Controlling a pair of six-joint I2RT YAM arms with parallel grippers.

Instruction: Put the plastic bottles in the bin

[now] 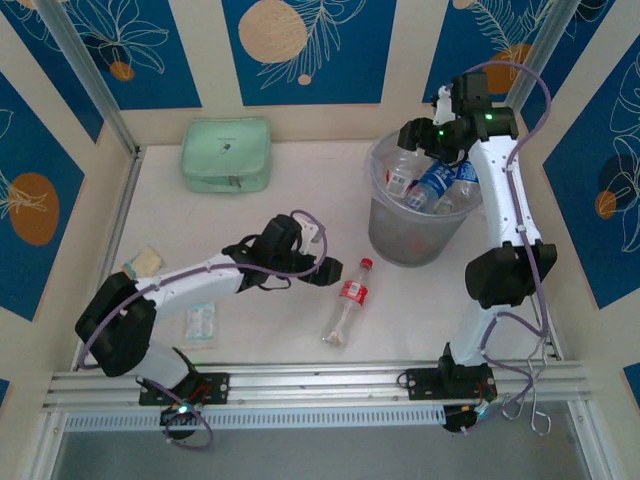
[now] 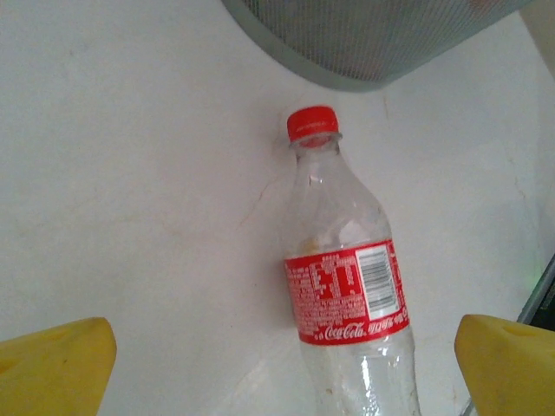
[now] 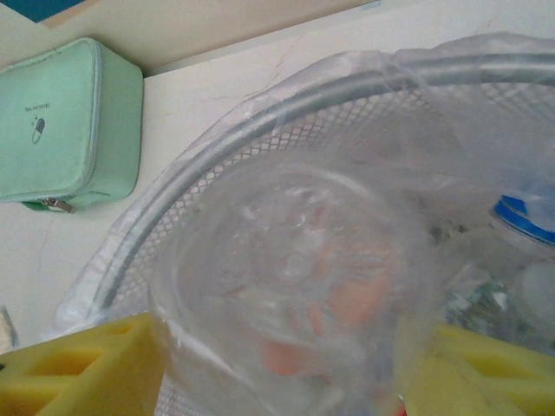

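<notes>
Jaws of the left gripper spread either side of a red-label bottle lying near the bin — right gripper releases a clear bottle into it. Several bottles already inside — only the red-label one remains.

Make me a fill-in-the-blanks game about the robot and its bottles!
The bottle lying on the table has a ____ cap.
The right gripper releases a clear bottle into the ____.
The zip pouch is mint ____.
The left gripper, open or shut, is ____.
Missing words: red, bin, green, open.
</notes>
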